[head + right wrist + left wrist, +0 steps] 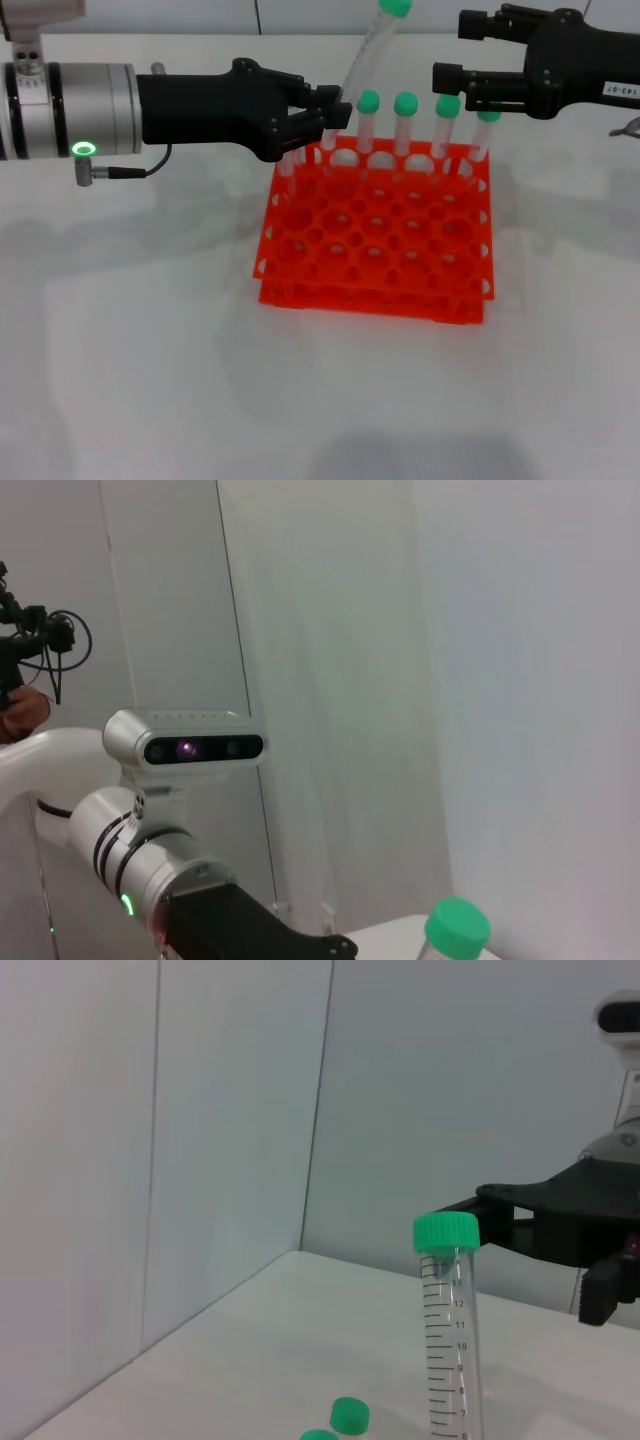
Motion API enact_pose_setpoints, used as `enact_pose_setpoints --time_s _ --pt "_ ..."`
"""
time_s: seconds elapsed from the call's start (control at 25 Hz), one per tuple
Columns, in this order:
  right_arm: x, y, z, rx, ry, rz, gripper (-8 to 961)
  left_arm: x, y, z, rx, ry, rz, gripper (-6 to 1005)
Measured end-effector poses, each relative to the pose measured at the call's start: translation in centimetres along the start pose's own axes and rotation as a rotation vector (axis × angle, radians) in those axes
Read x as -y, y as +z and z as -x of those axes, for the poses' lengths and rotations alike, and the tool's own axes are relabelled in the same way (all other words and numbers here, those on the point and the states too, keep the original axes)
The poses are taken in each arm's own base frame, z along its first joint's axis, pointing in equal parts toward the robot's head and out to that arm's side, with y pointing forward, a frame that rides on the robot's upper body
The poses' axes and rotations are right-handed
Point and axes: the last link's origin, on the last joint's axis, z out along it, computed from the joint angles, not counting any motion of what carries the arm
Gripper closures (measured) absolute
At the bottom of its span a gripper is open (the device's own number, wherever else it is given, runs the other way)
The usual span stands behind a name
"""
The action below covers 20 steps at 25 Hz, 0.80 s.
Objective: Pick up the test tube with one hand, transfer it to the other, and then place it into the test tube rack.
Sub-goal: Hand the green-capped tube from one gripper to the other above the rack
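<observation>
My left gripper (335,117), unlabelled, on a silver wrist with a green light ring, is shut on the lower part of the test tube (368,52). The tube tilts up and to the right over the back left corner of the orange test tube rack (300,262). Its green cap also shows in the left wrist view (446,1232) and the right wrist view (457,926). My right gripper (451,50), with a white label, is open just to the right of the tube's upper part, apart from it. It also shows in the left wrist view (545,1240).
Several green-capped tubes (405,125) stand upright in the rack's back row, below and between the two grippers. The rack stands on a white table (150,350). A wall rises behind the table.
</observation>
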Motion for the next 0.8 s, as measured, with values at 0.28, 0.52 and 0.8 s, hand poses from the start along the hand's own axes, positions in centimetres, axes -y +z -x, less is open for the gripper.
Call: enact_pose_setpoints --time_s 0.28,0.52,0.8 --pt "0.1 0.6 0.2 0.022 0.016 0.013 156 -0.1 0.0 0.1 0.0 0.001 0.002 755" --pt "0.2 1.1 0.4 0.028 0.022 0.024 156 -0.1 0.0 0.0 0.002 0.002 0.005 751" --pt "0.4 2.7 0.8 0.054 0.047 0.048 156 -0.1 0.2 -0.1 0.0 0.004 0.008 747"
